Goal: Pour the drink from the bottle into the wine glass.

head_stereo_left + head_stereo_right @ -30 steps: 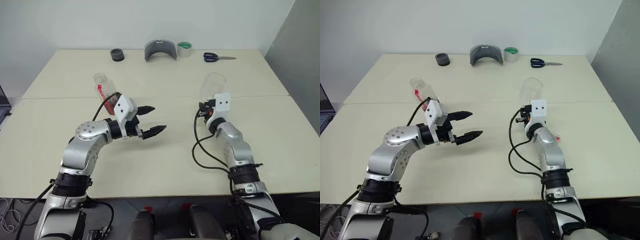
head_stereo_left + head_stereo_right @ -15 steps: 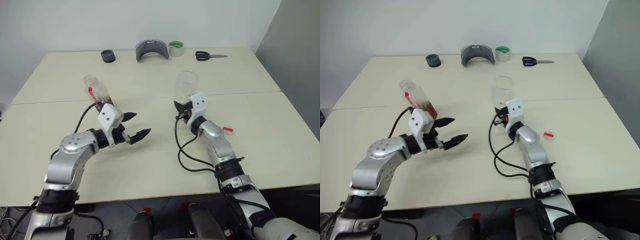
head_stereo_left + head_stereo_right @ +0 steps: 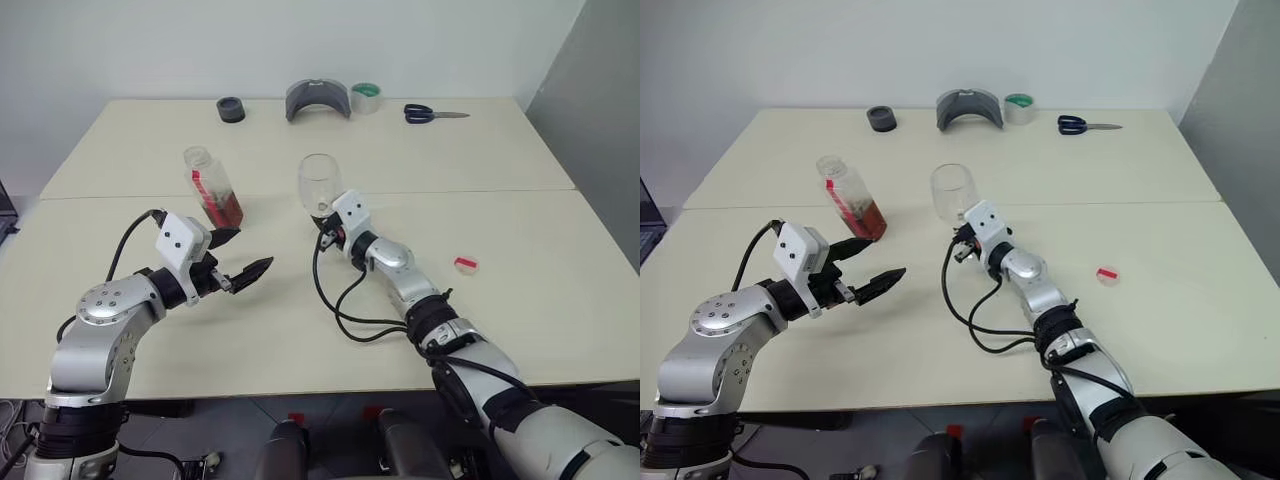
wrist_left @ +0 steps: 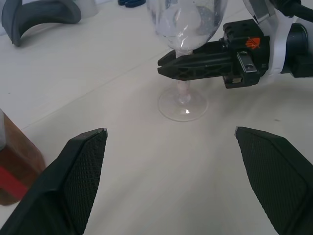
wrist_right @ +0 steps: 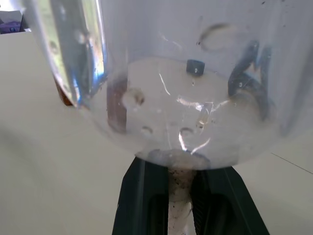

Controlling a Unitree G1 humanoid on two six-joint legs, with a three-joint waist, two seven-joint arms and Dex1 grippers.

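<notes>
Wine glass (image 3: 318,182): upright mid-worktop, stem clamped by the right end effector (image 4: 168,64), probably steadied for pouring. Bottle (image 3: 212,187): uncapped, drink inside, toward the left edge. Left end effector (image 3: 243,262): spread wide, empty, near the bottle.

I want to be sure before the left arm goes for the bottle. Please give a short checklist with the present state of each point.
1. Glass held: ok. Right gripper is shut on its stem, just under the bowl.
2. Glass upright with its foot on the table: ok.
3. Glass empty: ok, no drink in the bowl.
4. Left gripper ready: ok, jaws open, holding nothing.
5. Bottle cap off: ok, its mouth is open; a small red thing, maybe the cap, lies on the table.
6. Bottle standing straight: not ok, it looks tilted.
</notes>
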